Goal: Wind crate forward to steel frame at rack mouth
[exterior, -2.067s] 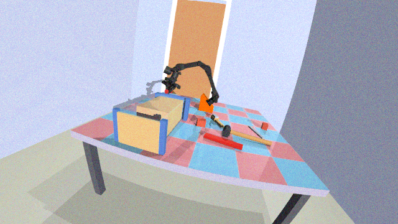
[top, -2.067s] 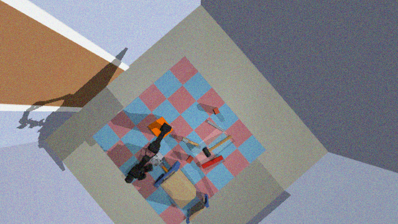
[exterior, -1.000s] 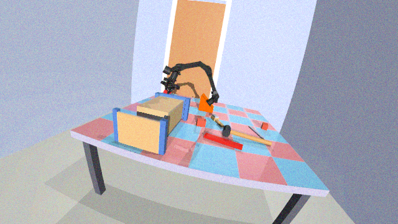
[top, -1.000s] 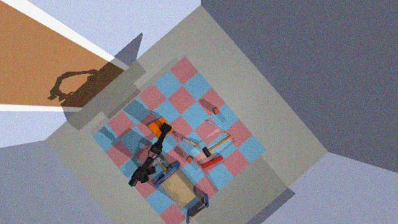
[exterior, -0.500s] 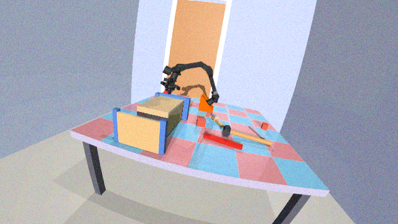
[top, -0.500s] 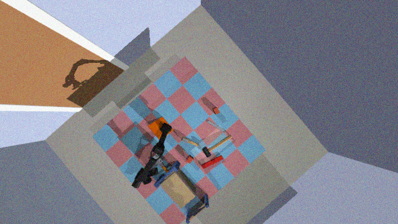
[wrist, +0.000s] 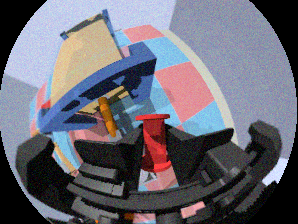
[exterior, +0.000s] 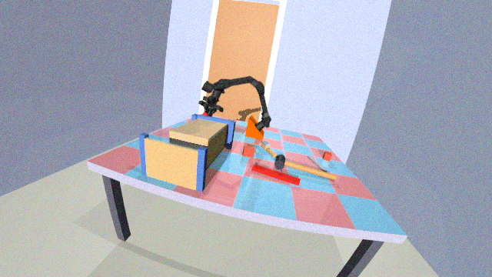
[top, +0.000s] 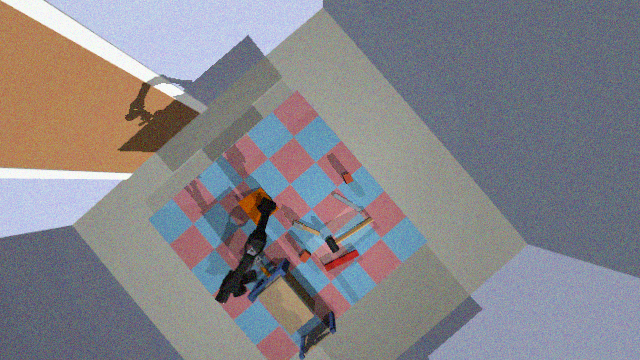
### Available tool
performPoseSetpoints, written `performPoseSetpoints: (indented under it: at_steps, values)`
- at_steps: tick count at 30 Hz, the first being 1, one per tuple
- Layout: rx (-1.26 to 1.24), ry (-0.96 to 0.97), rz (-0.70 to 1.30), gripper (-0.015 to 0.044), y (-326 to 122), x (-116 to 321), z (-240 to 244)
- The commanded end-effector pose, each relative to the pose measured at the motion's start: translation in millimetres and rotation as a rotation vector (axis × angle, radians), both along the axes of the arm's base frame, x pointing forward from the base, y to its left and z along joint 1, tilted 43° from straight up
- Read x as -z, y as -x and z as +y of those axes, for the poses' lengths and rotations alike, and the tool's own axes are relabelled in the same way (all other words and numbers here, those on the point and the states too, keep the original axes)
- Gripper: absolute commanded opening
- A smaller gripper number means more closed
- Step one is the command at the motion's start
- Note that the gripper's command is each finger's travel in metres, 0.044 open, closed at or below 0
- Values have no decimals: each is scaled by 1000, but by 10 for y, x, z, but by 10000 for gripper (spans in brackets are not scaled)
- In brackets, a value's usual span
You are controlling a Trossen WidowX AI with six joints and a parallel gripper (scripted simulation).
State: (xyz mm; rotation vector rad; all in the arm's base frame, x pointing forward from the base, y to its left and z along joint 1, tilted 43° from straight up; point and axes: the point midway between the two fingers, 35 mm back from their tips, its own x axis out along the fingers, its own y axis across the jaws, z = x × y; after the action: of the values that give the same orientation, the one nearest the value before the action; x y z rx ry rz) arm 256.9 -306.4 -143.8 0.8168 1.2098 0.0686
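My gripper [exterior: 209, 111] [wrist: 152, 125] is shut on a red spool-shaped grip, which looks like the winch handle's; its key end is hidden. It hangs above the bench beside the blue frame [top: 283, 267] [exterior: 231, 135] [wrist: 145, 55] of the rack. The tan crate [top: 287, 302] [exterior: 197, 131] [wrist: 85, 55] looks flat inside the cubby. Its front gap to the frame cannot be judged. Past the frame, near the gripper, is an orange bar [top: 266, 271] [wrist: 107, 117] among grey-blue parts that look like the winch. The round hole is not clearly visible.
A black-headed hammer [top: 331, 244] [exterior: 280, 161], a red bar [top: 341, 260] [exterior: 276, 174], a wooden-handled tool [top: 306, 227] and a thin grey tool [top: 347, 201] lie on the bench. One orange-red block [top: 305, 256] [exterior: 248, 150] is near the rack, another [top: 347, 177] [exterior: 327, 155] farther off.
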Motion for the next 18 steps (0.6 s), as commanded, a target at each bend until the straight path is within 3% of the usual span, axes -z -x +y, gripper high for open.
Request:
performPoseSetpoints:
  at_steps: [1,18]
  values:
    - [-9,-25,-20,0,-139,-93,134]
    - [-9,-27,-20,0,-255,-211,275]
